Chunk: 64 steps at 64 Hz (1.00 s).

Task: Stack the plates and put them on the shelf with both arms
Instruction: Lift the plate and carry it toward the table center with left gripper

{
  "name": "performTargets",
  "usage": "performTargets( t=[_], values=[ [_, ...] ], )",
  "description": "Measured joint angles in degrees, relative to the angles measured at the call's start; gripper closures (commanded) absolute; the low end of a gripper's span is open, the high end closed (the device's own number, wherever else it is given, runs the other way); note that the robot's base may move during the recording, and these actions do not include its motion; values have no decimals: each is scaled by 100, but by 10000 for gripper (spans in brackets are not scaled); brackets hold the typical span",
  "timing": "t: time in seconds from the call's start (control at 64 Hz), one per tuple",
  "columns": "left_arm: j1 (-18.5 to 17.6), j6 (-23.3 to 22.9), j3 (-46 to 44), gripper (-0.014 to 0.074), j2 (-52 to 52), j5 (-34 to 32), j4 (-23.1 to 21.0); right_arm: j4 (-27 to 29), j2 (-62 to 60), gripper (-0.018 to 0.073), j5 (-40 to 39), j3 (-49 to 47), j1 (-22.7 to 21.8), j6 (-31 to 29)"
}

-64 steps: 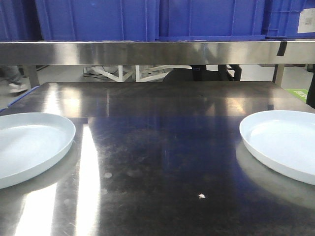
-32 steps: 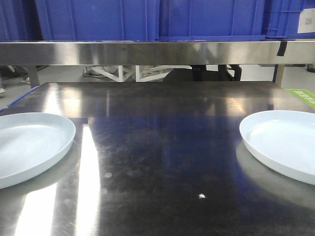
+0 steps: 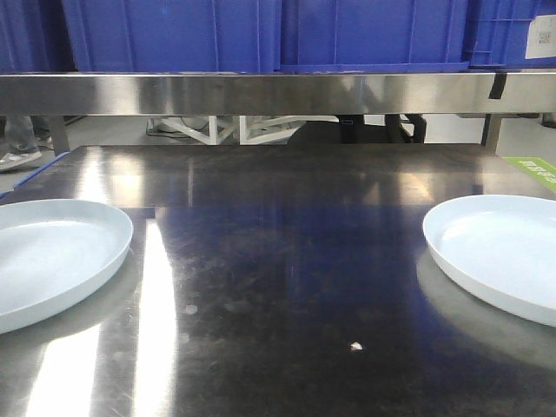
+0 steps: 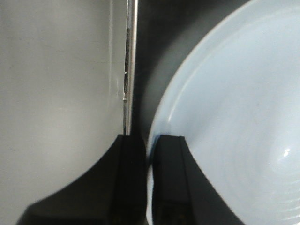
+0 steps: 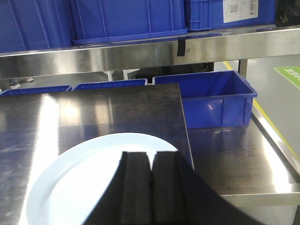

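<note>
Bench is seen unchanged, stacking unstarted: left pincer is clamped on left plate, right pincer is closed above right plate.

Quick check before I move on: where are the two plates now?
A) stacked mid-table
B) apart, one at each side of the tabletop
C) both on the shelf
B: the left plate and right plate lie apart on the tabletop, unstacked.

Blue crates line up at twelve o'clock; light streaks the dark steel surface; green floor marking at three.
</note>
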Motion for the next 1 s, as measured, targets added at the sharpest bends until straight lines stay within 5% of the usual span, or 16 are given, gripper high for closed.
performTargets(
  t=[0.281,0.578,0.999],
  values=[
    [0,0,-148,509,-192,357,-162,0,0,504,0,0,0,0],
    [0,117,-556,510,-606,569,-1302,0,0,504,0,0,0,0],
    [-1143,131,-676,510,-677,-451,-1851,0,0,504,0,0,0,0]
  ],
)
